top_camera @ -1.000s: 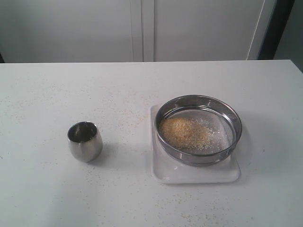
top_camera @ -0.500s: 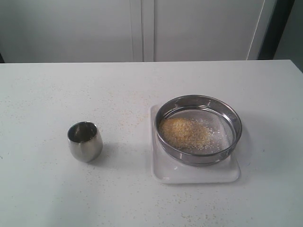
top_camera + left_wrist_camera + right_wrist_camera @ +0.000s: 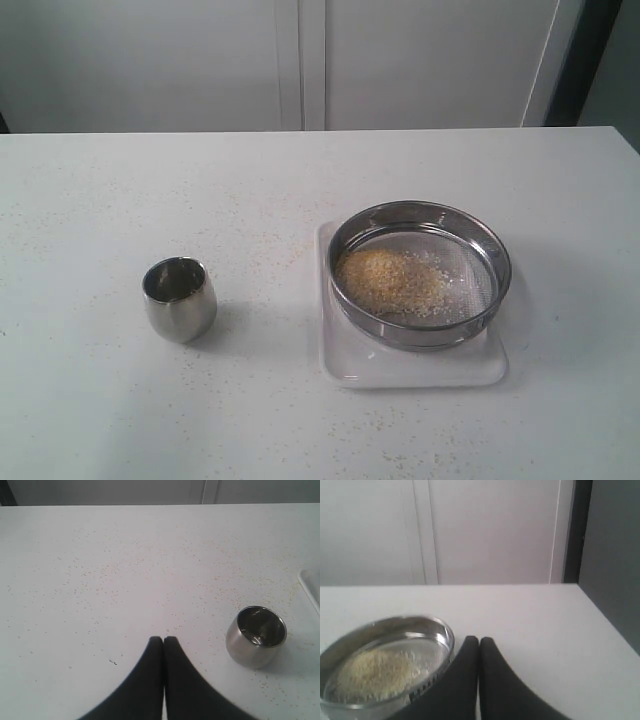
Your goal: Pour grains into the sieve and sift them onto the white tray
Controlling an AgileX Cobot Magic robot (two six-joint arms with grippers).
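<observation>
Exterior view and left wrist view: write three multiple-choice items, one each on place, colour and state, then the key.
1. The wide round steel sieve stands: A) on the flat white rectangular tray; B) under that tray; C) on a blue plate.
2. The heaped grains in the sieve are mostly: A) black; B) golden-yellow; C) green.
3. The left gripper is: A) wide open; B) shut on a spoon; C) shut, empty.
Key: 1 A, the tray's rim shows around the sieve. 2 B, the heap looks yellow. 3 C, its black fingers meet with nothing between them.
</observation>
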